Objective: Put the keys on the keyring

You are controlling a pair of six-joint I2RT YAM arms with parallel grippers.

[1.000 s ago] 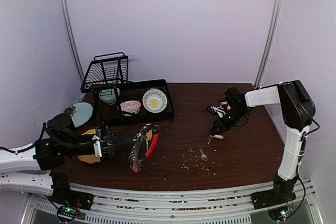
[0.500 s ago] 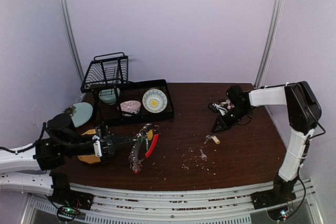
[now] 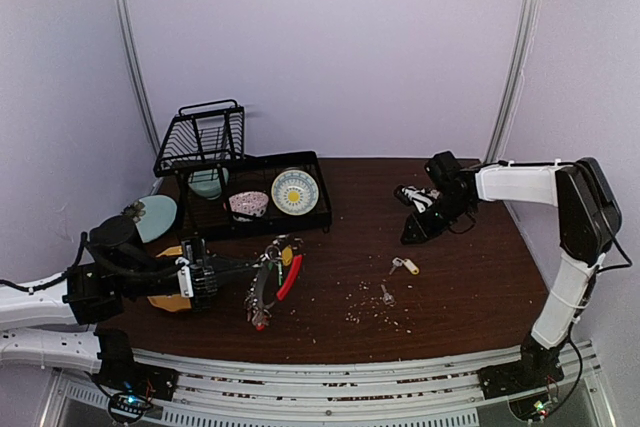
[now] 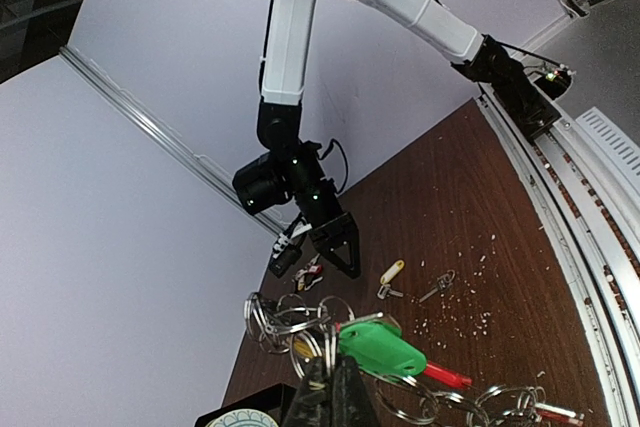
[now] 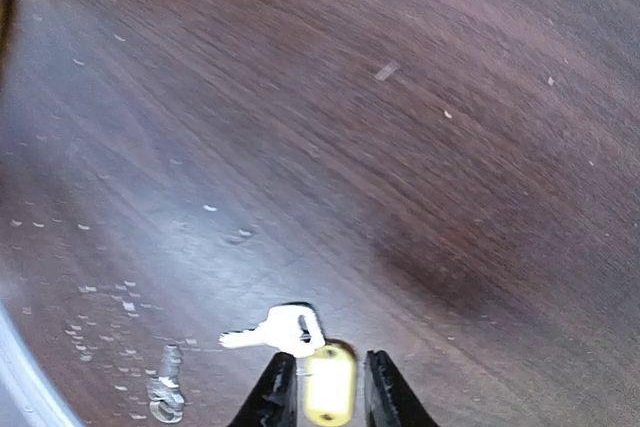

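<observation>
My left gripper is shut on a ring of the keyring, a bunch of silver rings with a green tag and a red clip, held low over the table's left front. A silver key with a yellow tag lies on the table. My right gripper hovers just behind that key, open and holding nothing. In the right wrist view the yellow tag shows between the fingers, down on the wood. A smaller bare key lies nearer the front.
A black dish rack with a plate and bowls stands at the back left, with a teal plate beside it. More keys with red parts lie under the right wrist. Crumbs dot the front middle.
The right gripper let go of the yellow-tagged key, which now lies on the table. It then rose, drew back toward the far side and stands open. The left arm has not moved.
</observation>
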